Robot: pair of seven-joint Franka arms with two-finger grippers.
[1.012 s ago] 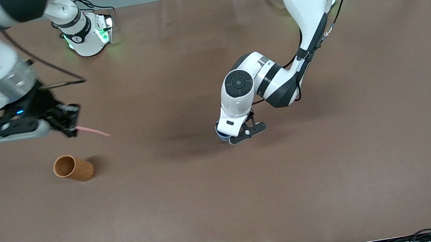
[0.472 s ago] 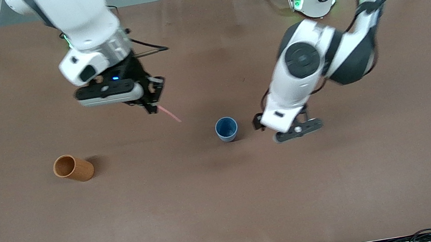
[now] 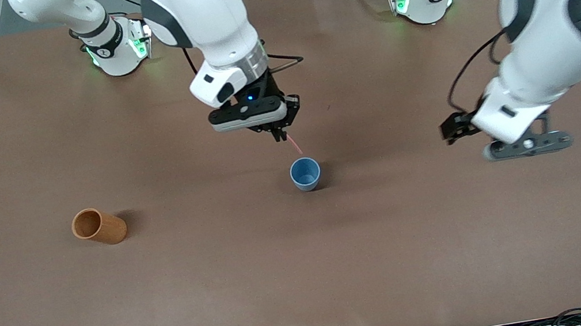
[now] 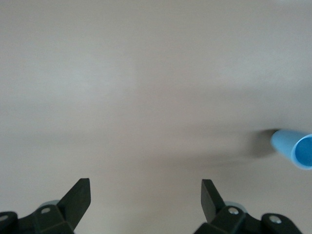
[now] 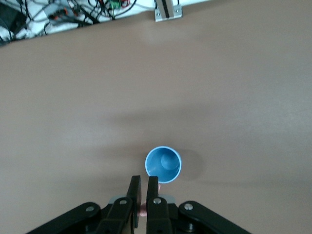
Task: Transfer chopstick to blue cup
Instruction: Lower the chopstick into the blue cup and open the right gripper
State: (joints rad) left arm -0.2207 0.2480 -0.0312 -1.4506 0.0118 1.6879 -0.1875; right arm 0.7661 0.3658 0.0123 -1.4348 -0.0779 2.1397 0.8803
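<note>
Chopstick [image 3: 294, 144], thin, straight and pale pink, hangs slanted from my right gripper [image 3: 279, 133], whose two black fingers are pressed together on its upper end. Its free lower tip points down toward the blue cup [image 3: 305, 174] and sits just above the cup's rim in the front view, not inside it as far as I can tell. From my right wrist, only a small pink stub of the stick [image 5: 143, 211] shows between my closed fingers [image 5: 135, 192], and the cup [image 5: 163, 165] stands just ahead of them, upright, a small round vessel with a smooth matte light-blue wall and an open mouth showing its flat bottom.

My left gripper [image 3: 528, 144] hangs over bare tabletop [image 3: 341, 260] toward the left arm's end, well apart from the cup, fingers spread wide and holding nothing. From my left wrist, both dark angular fingertips [image 4: 78, 195] stand far apart, and the cup [image 4: 295, 147] shows at the edge of that view.

An orange-brown cylindrical cup [image 3: 98, 226], taller than the blue one, stands upright toward the right arm's end. The tabletop is a plain brown, faintly rippled sheet.
</note>
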